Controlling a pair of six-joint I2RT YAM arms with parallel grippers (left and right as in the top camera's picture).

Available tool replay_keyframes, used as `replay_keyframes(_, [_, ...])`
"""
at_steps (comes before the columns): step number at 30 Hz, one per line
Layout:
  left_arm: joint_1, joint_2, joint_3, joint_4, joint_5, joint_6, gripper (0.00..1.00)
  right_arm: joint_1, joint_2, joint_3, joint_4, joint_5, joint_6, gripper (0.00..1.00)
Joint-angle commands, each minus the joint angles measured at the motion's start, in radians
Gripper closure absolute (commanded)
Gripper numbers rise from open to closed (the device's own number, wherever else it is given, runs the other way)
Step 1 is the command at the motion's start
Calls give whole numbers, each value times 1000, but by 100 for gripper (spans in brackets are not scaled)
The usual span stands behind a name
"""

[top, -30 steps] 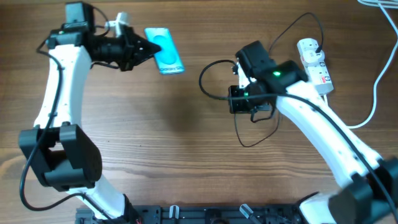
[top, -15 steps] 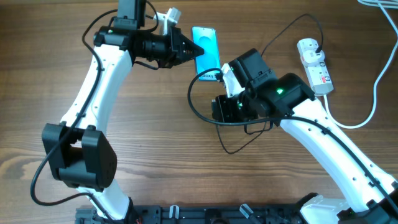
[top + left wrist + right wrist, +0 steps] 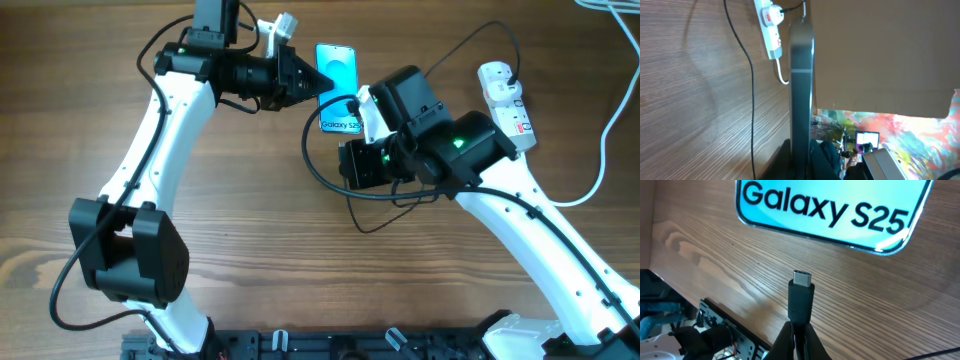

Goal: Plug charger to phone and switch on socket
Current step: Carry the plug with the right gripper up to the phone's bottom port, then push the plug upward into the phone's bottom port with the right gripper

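Turquoise-screened, the phone (image 3: 337,78) sits in the closed left pincer (image 3: 313,90), which grips it by 1 long side. The left wrist view shows it edge-on between the fingers. Its white "Galaxy S25" band faces the right arm. Just below that band, the right pincer (image 3: 360,165) is shut on the charger (image 3: 801,294). It pinches the black plug body, with the metal tip aimed at the phone's end, near it but apart. Black cable loops over the wooden worktop (image 3: 250,230) below the phone. The socket (image 3: 507,100) lies well right of the phone.
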Motion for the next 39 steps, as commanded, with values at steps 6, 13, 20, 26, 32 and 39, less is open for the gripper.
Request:
replay_keyframes(6, [-4,-2,4,5,128,50,96,3,-10,23,19,36,26,96])
replay_keyframes(13, [-4,-2,4,-2,85,95,96,3,-10,24,18,40,27,96])
replay_keyframes(20, [-5,-2,4,-11,61,95,96,3,-10,24,28,39,27,96])
replay_keyframes(26, [-5,-2,4,-18,63,93,96,3,-10,24,34,39,35,96])
replay_keyframes(32, [-4,-2,4,-19,87,90,96,3,-10,24,34,28,35,96])
replay_keyframes(39, [-3,-2,4,4,100,68,96,3,-10,23,9,28,50,96])
